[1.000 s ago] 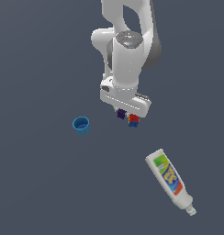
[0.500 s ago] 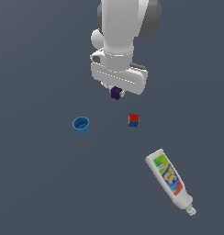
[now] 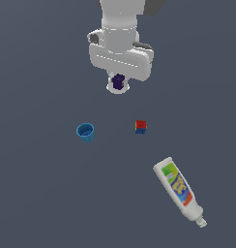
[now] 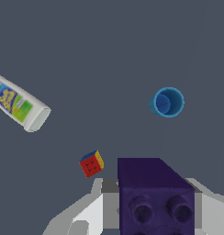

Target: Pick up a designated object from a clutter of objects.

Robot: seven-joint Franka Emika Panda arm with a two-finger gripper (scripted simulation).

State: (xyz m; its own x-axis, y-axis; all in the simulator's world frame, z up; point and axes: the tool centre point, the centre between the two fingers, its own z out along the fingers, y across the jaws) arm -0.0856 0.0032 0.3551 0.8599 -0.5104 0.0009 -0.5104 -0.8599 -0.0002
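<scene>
The tiny dark purple block [image 3: 118,82] hangs in my gripper [image 3: 118,86], lifted well above the floor. In the wrist view the purple block [image 4: 155,195] fills the space between the grey fingers [image 4: 93,213], its studs showing. The gripper is shut on it. The multicoloured cube [image 3: 140,127] lies on the floor below, toward the exterior view's right, and also shows in the wrist view [image 4: 92,163]. The small blue cup [image 3: 85,131] stands upright at the exterior view's left, and shows in the wrist view [image 4: 167,102].
A large white bottle with a colourful label [image 3: 180,189] lies on its side at the exterior view's lower right; its base end shows in the wrist view [image 4: 19,106]. The floor is plain dark grey.
My gripper has risen from beside the multicoloured cube, carrying the purple block up with it. The cube, cup and bottle have stayed in place.
</scene>
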